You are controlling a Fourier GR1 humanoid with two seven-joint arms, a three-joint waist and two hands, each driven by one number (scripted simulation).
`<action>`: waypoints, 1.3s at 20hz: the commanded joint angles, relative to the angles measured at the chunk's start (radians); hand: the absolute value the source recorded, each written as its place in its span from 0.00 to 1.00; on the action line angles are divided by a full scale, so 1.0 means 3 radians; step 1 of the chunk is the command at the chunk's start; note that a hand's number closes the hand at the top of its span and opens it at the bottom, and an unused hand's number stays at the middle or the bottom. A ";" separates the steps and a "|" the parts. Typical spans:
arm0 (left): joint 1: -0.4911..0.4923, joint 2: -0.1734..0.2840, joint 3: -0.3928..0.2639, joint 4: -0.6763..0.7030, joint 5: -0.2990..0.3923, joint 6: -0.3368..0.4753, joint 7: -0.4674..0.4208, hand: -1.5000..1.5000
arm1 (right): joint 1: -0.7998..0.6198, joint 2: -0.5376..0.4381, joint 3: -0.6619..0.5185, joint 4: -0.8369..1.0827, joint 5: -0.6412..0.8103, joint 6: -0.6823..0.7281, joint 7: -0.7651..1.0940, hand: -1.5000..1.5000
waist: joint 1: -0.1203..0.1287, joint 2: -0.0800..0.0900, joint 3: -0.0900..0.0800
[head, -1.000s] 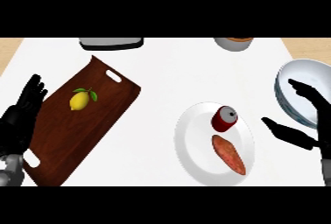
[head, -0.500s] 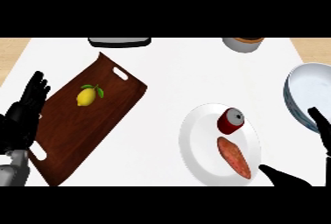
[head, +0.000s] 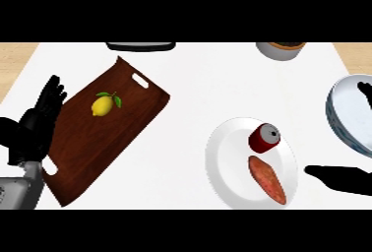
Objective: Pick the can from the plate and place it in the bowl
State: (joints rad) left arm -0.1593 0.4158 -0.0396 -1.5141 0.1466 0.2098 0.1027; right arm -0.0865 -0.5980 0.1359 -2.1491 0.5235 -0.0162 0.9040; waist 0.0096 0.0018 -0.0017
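The red can (head: 263, 138) is sitting on the white plate (head: 225, 170), near the plate's far edge. It looks to be standing up, with its long way going up and down and leaning a little toward the far right of the counter (head: 210, 74), and its silver top is showing. A long orange sweet potato (head: 266, 179) is lying on the same plate just beside the can, on the near side, and its long way is running from the middle of the plate toward the plate's near right edge. The bowl (head: 347, 118) is sitting at the right edge of the counter, well apart from the can, and nothing is lying in the part of it that is showing. The right hand (head: 341, 178) is showing by the right edge, near the plate; its thumb is poking toward the plate and another fingertip is showing over the bowl, so the fingers are spread wide apart and are holding nothing. The left hand (head: 40, 123) is resting at the left edge of the counter with its fingers up and apart, just beside the brown wooden board (head: 123, 123). A yellow lemon (head: 104, 105) is lying on the board, toward its far end. A grey thing (head: 141, 46) and a round cup (head: 281, 49) are sitting at the far edge.
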 commanded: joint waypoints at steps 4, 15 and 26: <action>0.0016 -0.0027 0.0023 -0.0074 -0.0032 -0.0012 0.0050 0.50 | -0.0766 -0.0123 0.0001 0.0671 -0.0615 0.0906 0.0423 0.00 | 0.0043 0.0002 0.0003; -0.0169 -0.0124 0.0049 0.0131 -0.0079 -0.0067 0.0027 0.50 | -0.1319 0.0178 0.0368 0.1743 -0.1065 0.1512 0.0556 0.00 | 0.0024 0.0010 0.0003; 0.0038 -0.0047 0.0279 -0.0005 -0.0024 -0.0228 0.0001 0.50 | -0.1237 0.0214 0.0682 0.2008 -0.0566 0.1481 0.0300 0.00 | -0.0016 -0.0008 0.0005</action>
State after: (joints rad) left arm -0.1519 0.3852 0.0061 -1.5158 0.1211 0.1687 0.1044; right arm -0.4588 -0.5272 0.3087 -1.5471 0.2688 0.4090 0.9623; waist 0.0095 0.0009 -0.0004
